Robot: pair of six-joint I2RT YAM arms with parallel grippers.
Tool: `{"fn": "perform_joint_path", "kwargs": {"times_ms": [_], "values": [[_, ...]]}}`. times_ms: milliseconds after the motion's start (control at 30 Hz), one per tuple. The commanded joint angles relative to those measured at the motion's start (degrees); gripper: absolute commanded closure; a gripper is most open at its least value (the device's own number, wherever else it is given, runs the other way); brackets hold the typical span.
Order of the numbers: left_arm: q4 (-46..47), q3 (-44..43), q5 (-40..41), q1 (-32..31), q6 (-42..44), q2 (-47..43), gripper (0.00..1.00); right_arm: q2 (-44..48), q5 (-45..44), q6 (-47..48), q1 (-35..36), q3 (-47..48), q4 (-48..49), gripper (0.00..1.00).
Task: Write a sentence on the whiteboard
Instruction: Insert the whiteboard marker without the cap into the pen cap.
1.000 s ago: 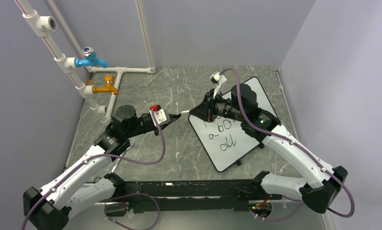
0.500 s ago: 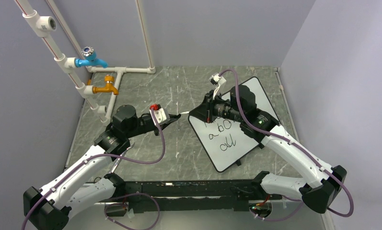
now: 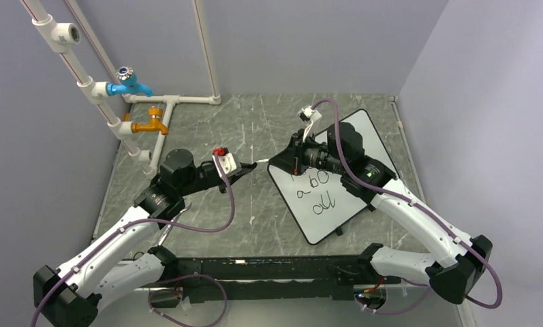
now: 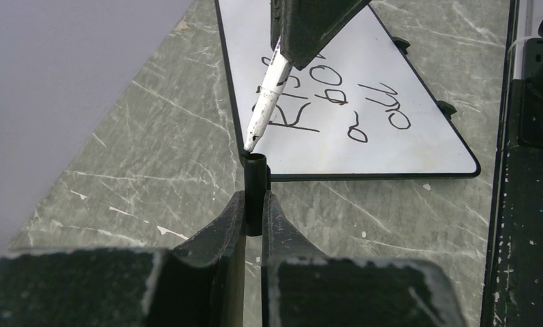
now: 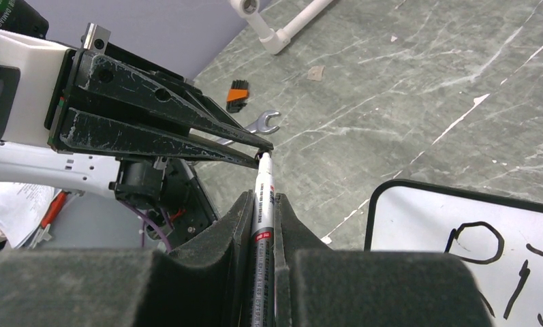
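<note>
At the far-left corner of the worktop (image 3: 255,211): we see white pipes (image 3: 187,99).
Surface: grey-green, marbled, scratched; lilac walls (image 3: 289,41).
Left tool (image 4: 253,211): clamped on black cap (image 4: 255,176).
Right tool (image 5: 264,201): clamped on marker (image 5: 264,174).

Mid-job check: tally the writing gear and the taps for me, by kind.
whiteboard: 1
marker: 1
marker cap: 1
taps: 2 (blue tap, orange tap)
Total: 5

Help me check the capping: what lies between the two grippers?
The marker in the right gripper, its tip at the mouth of the cap in the left gripper. The left wrist view shows it best.
</note>
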State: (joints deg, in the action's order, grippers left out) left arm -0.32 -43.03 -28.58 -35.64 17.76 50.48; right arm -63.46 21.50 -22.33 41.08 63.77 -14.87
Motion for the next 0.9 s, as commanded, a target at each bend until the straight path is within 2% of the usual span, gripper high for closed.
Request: {"fn": "perform_joint_path", "kwargs": {"times_ms": [0, 633, 867], "values": [[3.51, -0.95, -1.29, 0.07, -2.45, 0.24, 1.00, 1.35, 0.26, -0.35, 0.14, -1.04, 1.42, 1.00], [2.95, -1.59, -2.10, 0.31, -3.28, 0.84, 1.00, 0.85, 0.36, -0.36, 0.18, -1.70, 1.15, 1.00], [2.48, -1.16, -4.12, 0.27, -1.45, 0.09, 1.00, -2.80, 2.51, 4.43, 0.28, 3.15, -4.26, 1.00]]}}
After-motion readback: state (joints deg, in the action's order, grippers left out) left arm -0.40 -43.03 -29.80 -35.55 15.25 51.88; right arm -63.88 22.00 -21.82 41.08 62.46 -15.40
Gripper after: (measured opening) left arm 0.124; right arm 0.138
